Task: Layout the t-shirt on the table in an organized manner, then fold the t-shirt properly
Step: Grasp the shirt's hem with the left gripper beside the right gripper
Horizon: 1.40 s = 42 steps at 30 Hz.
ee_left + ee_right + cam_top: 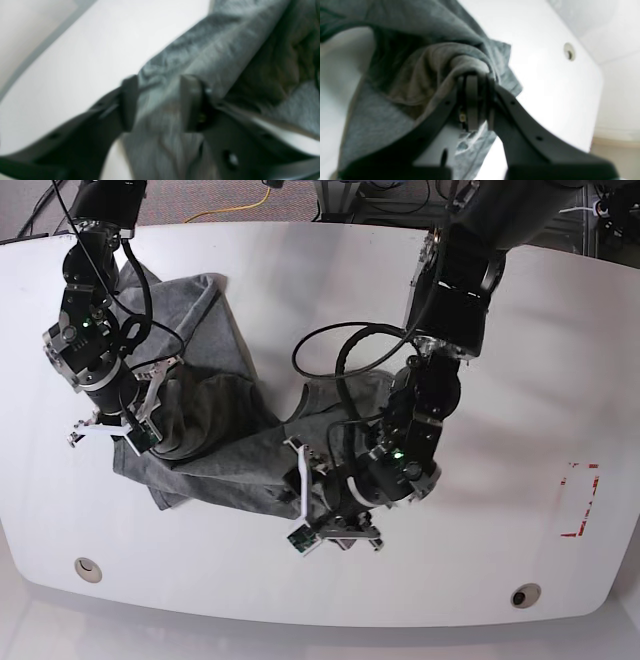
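The heather-grey t-shirt (220,430) lies crumpled on the left half of the white table (530,380), bunched in folds from the far left corner toward the middle. My right gripper (473,78) is shut on a gathered fold of the t-shirt (425,67) at its left edge. Over the shirt's right end, my left gripper (160,81) stands open. Its two fingers (128,102) are well apart, with a ridge of the t-shirt (212,50) running between them.
A red tape rectangle (582,500) marks the table's right side. Two round cable holes (87,568) (518,595) sit near the front edge. Black cables (340,350) loop from the left arm over the shirt's far side. The table edge (57,32) runs well away from the left gripper.
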Each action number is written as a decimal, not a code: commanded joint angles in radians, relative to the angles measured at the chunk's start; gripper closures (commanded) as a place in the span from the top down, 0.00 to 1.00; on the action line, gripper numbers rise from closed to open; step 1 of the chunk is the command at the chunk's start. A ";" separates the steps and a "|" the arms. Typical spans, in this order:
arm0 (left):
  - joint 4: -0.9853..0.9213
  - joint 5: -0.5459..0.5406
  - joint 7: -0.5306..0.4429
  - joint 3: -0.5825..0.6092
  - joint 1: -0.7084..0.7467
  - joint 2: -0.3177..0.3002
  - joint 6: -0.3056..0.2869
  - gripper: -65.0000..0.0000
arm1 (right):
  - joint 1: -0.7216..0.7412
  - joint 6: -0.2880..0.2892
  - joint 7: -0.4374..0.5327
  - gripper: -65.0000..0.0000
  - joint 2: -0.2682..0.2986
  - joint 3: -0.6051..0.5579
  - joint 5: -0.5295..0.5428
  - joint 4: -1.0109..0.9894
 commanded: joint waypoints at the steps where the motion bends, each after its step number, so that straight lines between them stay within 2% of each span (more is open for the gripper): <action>1: -0.081 -0.020 -0.101 0.071 -0.080 0.020 0.055 0.56 | -0.008 -0.007 0.027 0.00 0.014 0.032 0.003 0.031; 5: -0.216 -0.026 -0.211 0.157 -0.146 0.020 0.115 0.68 | -0.015 -0.007 0.027 0.00 -0.001 0.051 0.003 0.036; 9: -0.368 -0.096 -0.325 0.209 -0.219 0.020 0.158 0.78 | -0.040 -0.007 0.027 0.00 0.001 0.076 0.003 0.036; 14: -0.569 -0.218 -0.447 0.243 -0.317 0.020 0.229 0.79 | -0.047 -0.007 0.027 0.00 -0.006 0.114 0.003 0.036; 19: -0.756 -0.305 -0.567 0.244 -0.394 0.020 0.245 0.79 | -0.049 -0.007 0.027 0.00 -0.006 0.117 0.003 0.036; 23: -0.801 -0.343 -0.576 0.260 -0.396 0.020 0.255 0.79 | -0.051 -0.007 0.027 0.00 -0.007 0.117 0.003 0.037; 28: -0.799 -0.354 -0.576 0.260 -0.347 0.020 0.354 0.79 | -0.051 -0.007 0.027 0.00 -0.012 0.136 0.003 0.039; 30: -0.799 -0.351 -0.576 0.260 -0.328 0.020 0.373 0.79 | -0.051 -0.007 0.027 0.00 -0.013 0.154 0.003 0.037; 42: -0.752 -0.346 -0.576 0.261 -0.221 0.017 0.391 0.79 | -0.051 -0.007 0.027 0.00 -0.013 0.159 0.003 0.036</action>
